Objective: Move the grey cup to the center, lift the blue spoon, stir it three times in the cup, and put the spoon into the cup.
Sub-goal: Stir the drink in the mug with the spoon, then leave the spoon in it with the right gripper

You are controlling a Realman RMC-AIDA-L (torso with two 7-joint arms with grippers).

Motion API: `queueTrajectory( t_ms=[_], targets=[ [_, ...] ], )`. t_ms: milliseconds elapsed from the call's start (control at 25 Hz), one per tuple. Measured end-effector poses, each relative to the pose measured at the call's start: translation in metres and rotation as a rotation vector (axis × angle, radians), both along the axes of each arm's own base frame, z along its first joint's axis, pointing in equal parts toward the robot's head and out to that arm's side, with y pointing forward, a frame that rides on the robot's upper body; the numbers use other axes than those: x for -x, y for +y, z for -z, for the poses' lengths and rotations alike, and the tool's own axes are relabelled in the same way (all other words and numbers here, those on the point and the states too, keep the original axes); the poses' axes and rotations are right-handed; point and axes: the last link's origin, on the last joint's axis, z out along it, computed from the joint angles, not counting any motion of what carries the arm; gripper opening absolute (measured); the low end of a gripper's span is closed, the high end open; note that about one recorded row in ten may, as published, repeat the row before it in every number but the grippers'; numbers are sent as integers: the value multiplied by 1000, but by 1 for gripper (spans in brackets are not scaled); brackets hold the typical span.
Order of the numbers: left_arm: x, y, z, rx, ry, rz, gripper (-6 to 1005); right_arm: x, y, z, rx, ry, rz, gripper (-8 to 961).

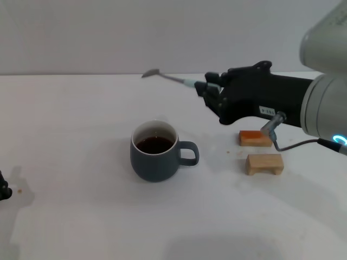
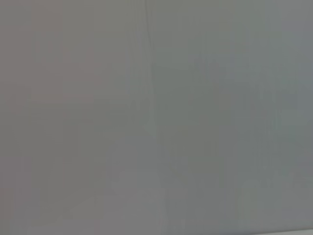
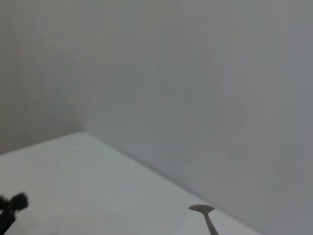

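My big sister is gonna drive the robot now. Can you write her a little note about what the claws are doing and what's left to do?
Right claw: shut on the blue spoon, held in the air beyond the grey cup, bowl pointing to the robot's left.
Left claw: parked at the table's left edge, barely in view.
The cup stands mid-table with dark liquid inside, handle towards the two wooden blocks.
Done: cup looks centred, spoon lifted.
Left: lower the spoon into the cup, stir three times, leave it in.
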Motion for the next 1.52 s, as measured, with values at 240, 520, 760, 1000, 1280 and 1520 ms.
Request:
queueTrajectory(
  t_ms=[240,520,760,1000,1280,1520],
  targets=[
    [0,-3,-2,-11,1,2,-2,2,1,-1,70,-47,32,162],
    [0,-4,-2,-13,1,5,-2,1,6,-8,93,-78,65,162],
    [0,-4,-2,-13,1,7,-2,-1,5,-6,108,-104,76,163],
    [0,-4,-2,-14,1,7,-2,-9,4,-1,122,-130,106,163],
    [-1,-3,-2,-16,-3,9,-1,-18,3,14,169,-149,130,163],
    [-2,-3,-2,-16,-4,12,-1,-26,6,23,191,-160,150,163]
  ],
)
